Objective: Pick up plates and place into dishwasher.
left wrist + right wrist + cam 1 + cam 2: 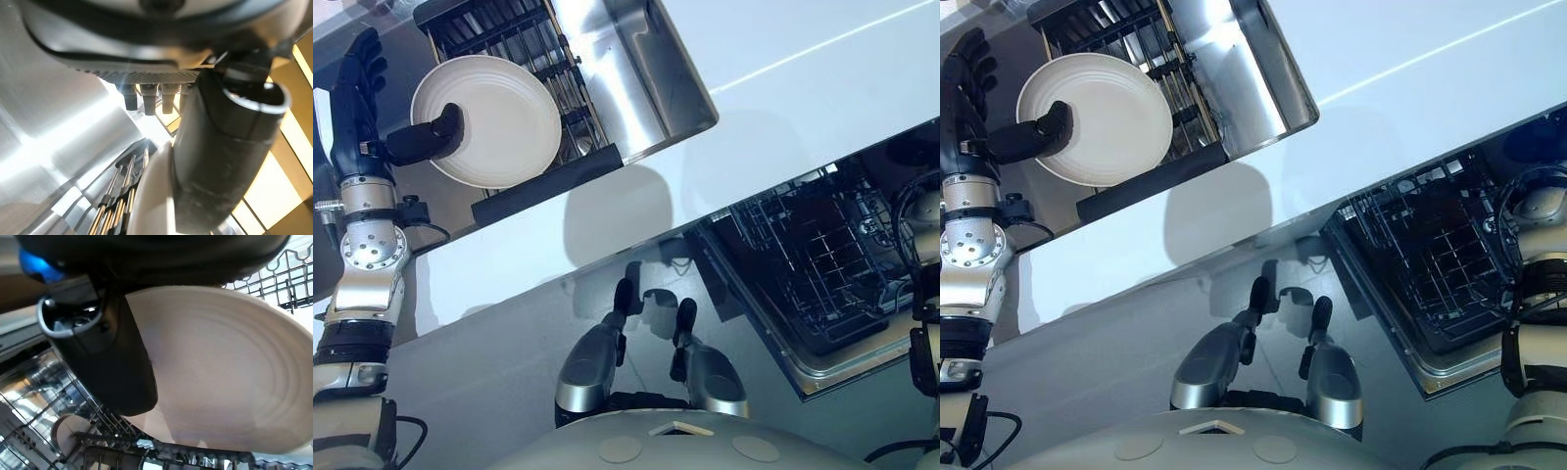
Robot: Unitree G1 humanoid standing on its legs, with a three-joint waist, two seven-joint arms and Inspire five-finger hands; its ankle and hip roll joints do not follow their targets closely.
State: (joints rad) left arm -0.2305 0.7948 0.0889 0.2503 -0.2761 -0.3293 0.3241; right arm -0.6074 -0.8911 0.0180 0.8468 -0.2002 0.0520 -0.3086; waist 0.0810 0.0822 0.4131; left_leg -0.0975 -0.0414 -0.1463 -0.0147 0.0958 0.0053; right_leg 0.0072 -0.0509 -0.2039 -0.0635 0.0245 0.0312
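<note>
A cream plate stands tilted over the black dish rack in the steel sink. My left hand is open at its left rim, with the thumb lying across the plate's face and the fingers clear of the rim. A second cream plate is in my right hand, whose thumb presses on its face. That plate hangs just above the wire rack of the dishwasher. My right arm comes in at the far right edge of the eye views.
A white counter runs between the sink and the open dishwasher below it. The pulled-out dishwasher rack has dark wire tines. A small round dish sits deeper in that rack.
</note>
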